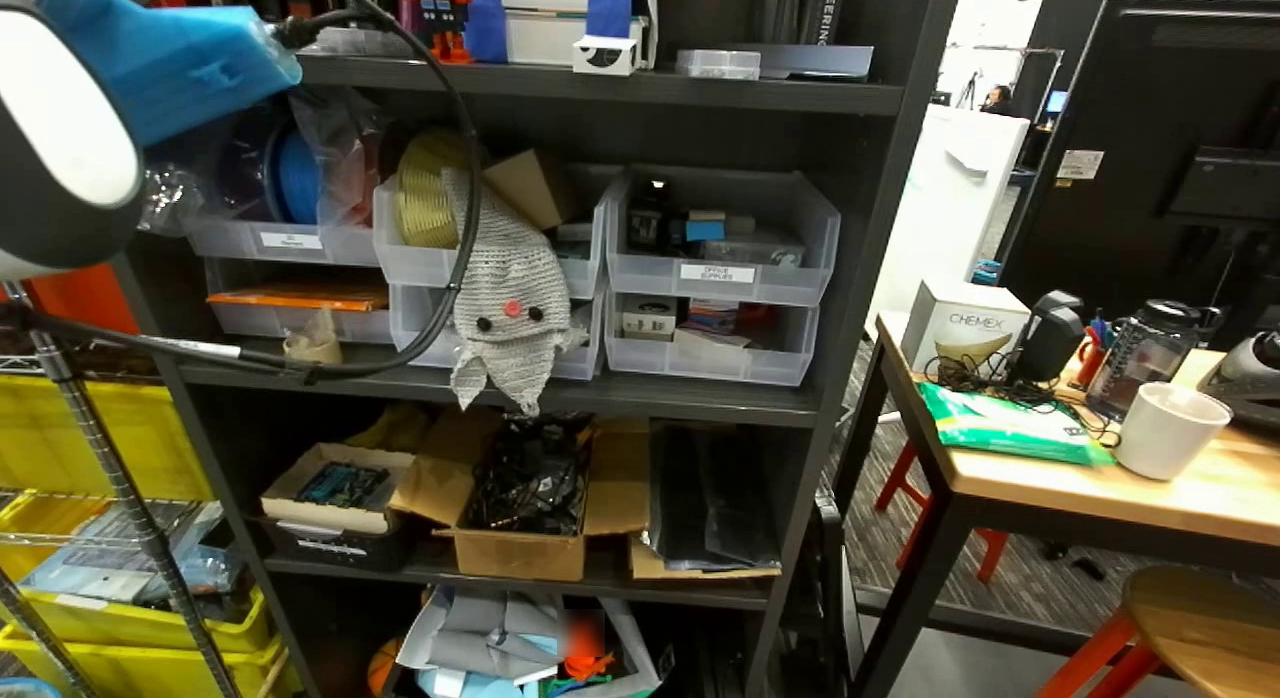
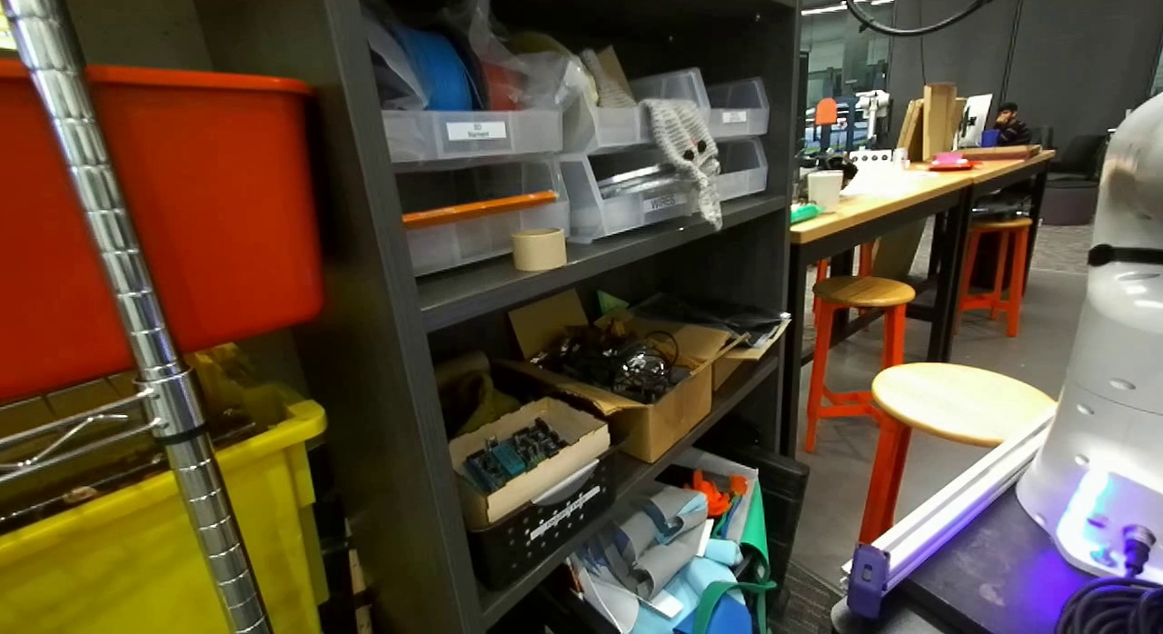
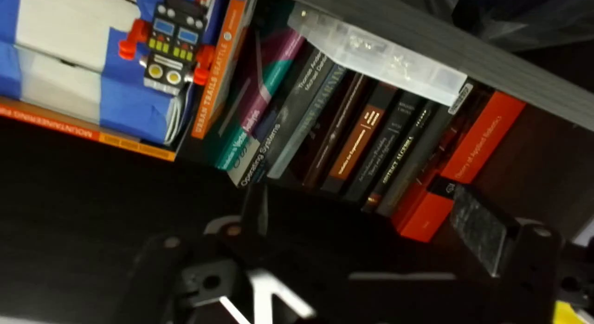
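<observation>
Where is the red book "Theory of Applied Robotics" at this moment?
In the wrist view, the red book is at the right end of the row of books, with a clear plastic box to its upper left.

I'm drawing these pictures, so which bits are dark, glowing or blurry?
In the wrist view, the gripper partly blends into shadow and some books look fuzzy; in an exterior view, the robot base glows purple; in an exterior view, a red patch is blurred.

Right carton (image 1: 960,330): CHEMEX
Upper right bin (image 1: 785,283): OFFICE SUPPLIES
Lower middle bin (image 2: 625,220): WIRES
Orange-spined book (image 3: 222,66): URBAN TRAILS SEATTLE
White-lettered book (image 3: 285,112): Operating Systems
Yellow-lettered book (image 3: 399,158): ABSTRACT ALGEBRA
Red-spined book (image 3: 472,154): Theory of Applied Robotics
</observation>
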### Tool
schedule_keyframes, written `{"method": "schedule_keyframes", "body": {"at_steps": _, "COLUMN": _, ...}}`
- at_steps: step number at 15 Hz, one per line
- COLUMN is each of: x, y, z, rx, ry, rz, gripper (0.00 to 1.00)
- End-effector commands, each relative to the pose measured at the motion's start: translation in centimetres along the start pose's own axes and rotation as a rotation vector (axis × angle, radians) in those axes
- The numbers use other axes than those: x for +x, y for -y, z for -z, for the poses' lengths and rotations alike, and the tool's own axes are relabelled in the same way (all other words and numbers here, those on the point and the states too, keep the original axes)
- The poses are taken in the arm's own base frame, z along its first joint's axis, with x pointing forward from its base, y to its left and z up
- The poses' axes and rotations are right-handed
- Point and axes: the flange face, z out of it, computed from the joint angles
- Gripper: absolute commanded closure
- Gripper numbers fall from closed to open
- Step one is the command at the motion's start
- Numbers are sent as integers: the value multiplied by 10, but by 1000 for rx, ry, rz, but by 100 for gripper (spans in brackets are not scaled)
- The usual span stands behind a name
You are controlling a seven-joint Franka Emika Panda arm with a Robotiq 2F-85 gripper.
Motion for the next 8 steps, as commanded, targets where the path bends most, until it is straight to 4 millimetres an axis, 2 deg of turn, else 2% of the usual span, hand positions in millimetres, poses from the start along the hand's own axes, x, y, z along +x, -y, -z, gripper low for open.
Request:
{"method": "schedule_keyframes", "body": {"at_steps": 1, "x": 3, "y": 8, "z": -3, "rx": -20, "ry": -90, "rz": 25, "gripper": 0}}
{"method": "schedule_keyframes", "body": {"at_steps": 2, "x": 3, "y": 7, "z": -3, "rx": -44, "ry": -109, "rz": 21, "gripper": 0}}
{"method": "schedule_keyframes", "body": {"at_steps": 3, "x": 19, "y": 2, "z": 14, "rx": -70, "ry": -109, "rz": 14, "gripper": 0}}
{"method": "schedule_keyframes", "body": {"at_steps": 8, "x": 34, "y": -8, "z": 5, "rx": -179, "ry": -112, "rz": -76, "gripper": 0}}
